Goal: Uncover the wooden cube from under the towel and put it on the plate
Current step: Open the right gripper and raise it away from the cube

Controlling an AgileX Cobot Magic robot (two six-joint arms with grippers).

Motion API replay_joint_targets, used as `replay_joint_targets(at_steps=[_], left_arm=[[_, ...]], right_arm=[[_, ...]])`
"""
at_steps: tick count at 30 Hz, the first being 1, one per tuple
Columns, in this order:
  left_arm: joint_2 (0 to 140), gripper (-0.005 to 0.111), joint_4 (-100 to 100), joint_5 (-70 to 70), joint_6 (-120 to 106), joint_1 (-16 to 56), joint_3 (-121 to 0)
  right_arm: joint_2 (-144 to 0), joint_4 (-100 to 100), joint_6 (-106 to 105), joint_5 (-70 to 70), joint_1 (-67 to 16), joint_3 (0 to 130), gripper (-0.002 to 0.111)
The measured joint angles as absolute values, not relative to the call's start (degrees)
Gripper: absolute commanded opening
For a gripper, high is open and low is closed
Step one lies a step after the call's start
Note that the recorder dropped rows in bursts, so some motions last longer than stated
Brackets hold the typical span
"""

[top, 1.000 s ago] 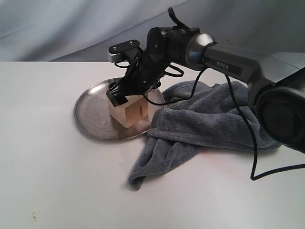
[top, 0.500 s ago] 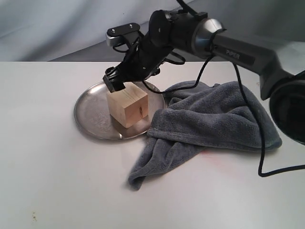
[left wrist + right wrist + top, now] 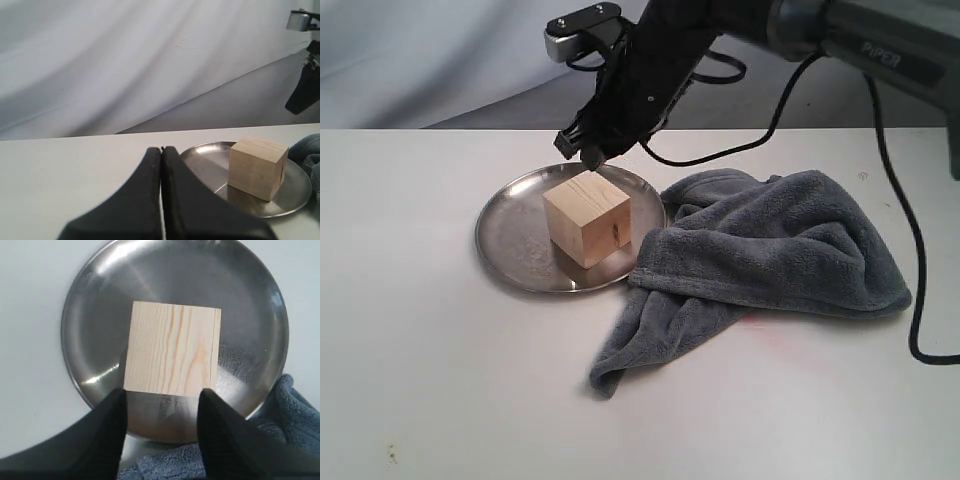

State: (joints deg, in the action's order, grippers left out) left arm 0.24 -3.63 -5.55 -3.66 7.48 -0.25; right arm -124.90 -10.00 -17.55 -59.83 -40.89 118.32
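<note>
- My right gripper (image 3: 582, 152) (image 3: 162, 392) hangs over the wooden cube (image 3: 585, 215) (image 3: 172, 352). Its fingers (image 3: 107, 430) are spread apart with only air between them, and the tips sit well above the cube's top face without touching it.
- My left gripper (image 3: 161, 150) sits well above the table (image 3: 440, 380). Its fingers are pressed flat together, leaving only a thin seam, and they point toward the plate (image 3: 200, 152).
- The cube (image 3: 257, 167) stands upright on the plate (image 3: 510, 240) (image 3: 90, 340), roughly mid-plate. Bare metal shows on all four of its sides, so no edge of the cube reaches the raised rim.
- The plate rim lies open on the side away from the towel and on the front side, where it borders plain white table.
- The towel (image 3: 770, 250) (image 3: 290, 410) lies crumpled on the plate's right in the exterior view. One fold lies up against the rim there, possibly just over it.
- One towel corner trails forward onto the table, and the rest of the towel spreads rightward.
- Behind the table edge there is pale draped backdrop.
</note>
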Motion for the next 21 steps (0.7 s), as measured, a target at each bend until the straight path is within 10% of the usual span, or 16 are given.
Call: replay_joint_targets(at_steps=[8,21], left_arm=[[0.2,0.0,-3.6,-5.6,-3.7,7.5,-0.3],[0.2,0.0,-3.6,-5.6,-3.7,7.5,-0.3]], right_arm=[[-119.8,-10.5,-24.3,-60.1,-40.9,118.3,0.0],[-109.4,-15.7,-30.5,-57.6,-40.9,110.5,0.0]])
